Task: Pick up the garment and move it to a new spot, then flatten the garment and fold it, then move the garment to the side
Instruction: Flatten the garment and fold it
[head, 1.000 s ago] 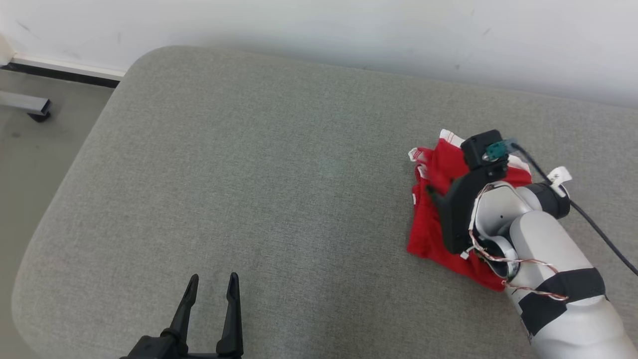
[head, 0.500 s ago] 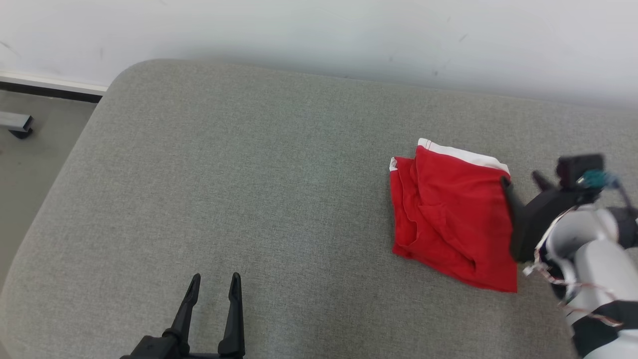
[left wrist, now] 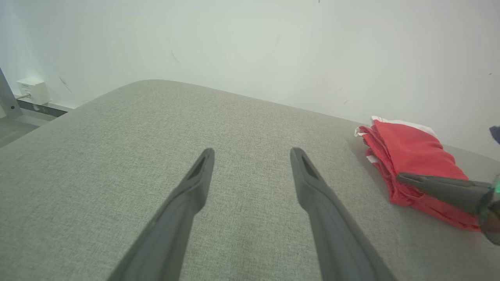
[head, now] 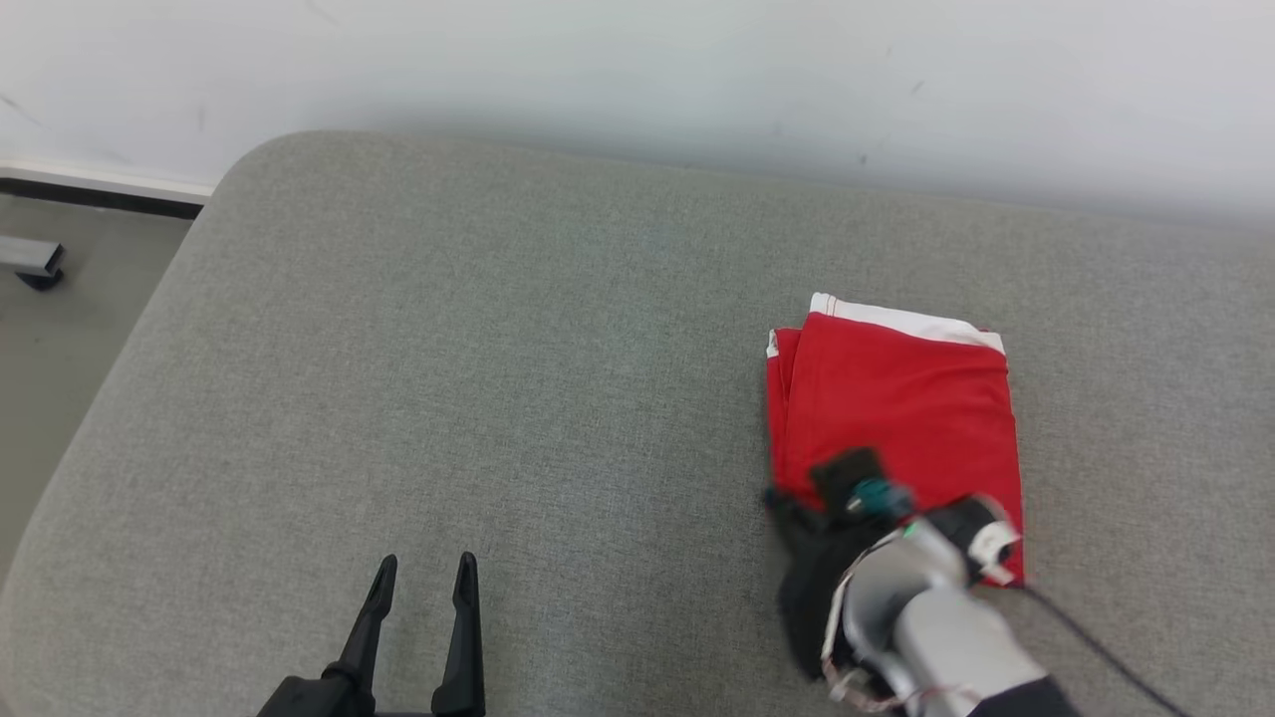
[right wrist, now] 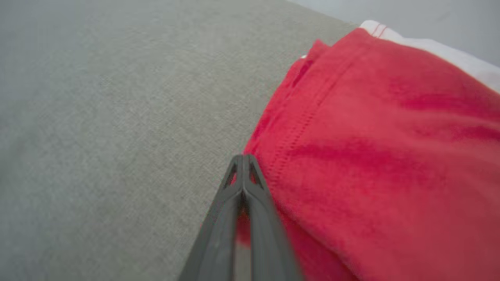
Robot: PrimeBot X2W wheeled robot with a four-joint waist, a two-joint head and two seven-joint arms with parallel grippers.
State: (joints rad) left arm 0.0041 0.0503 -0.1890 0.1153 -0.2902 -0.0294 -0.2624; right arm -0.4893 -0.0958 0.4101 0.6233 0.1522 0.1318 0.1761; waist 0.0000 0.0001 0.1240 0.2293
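Note:
A red garment (head: 896, 398) with a white band along its far edge lies folded in a neat rectangle on the right of the grey cushion (head: 498, 349). It also appears as the garment (left wrist: 410, 156) at the right of the left wrist view and as the garment (right wrist: 371, 136) in the right wrist view. My right gripper (head: 772, 495) is shut, its tips at the garment's near left corner. Seen from its own wrist, the right gripper (right wrist: 243, 157) has its fingers pressed together against the garment's left hem, and red cloth shows between them. My left gripper (head: 420, 568) stands open over bare cushion at the lower left, and the left gripper (left wrist: 252, 152) holds nothing.
A white wall (head: 637, 60) runs behind the cushion. The cushion's rounded left edge drops to a grey floor (head: 50, 378), where a metal leg (head: 30, 261) stands. A black cable (head: 1096, 647) trails from my right wrist.
My right gripper left the garment's right side, swung to its near left corner and went from open to shut. The garment now lies squarer and flatter. The left arm stayed put.

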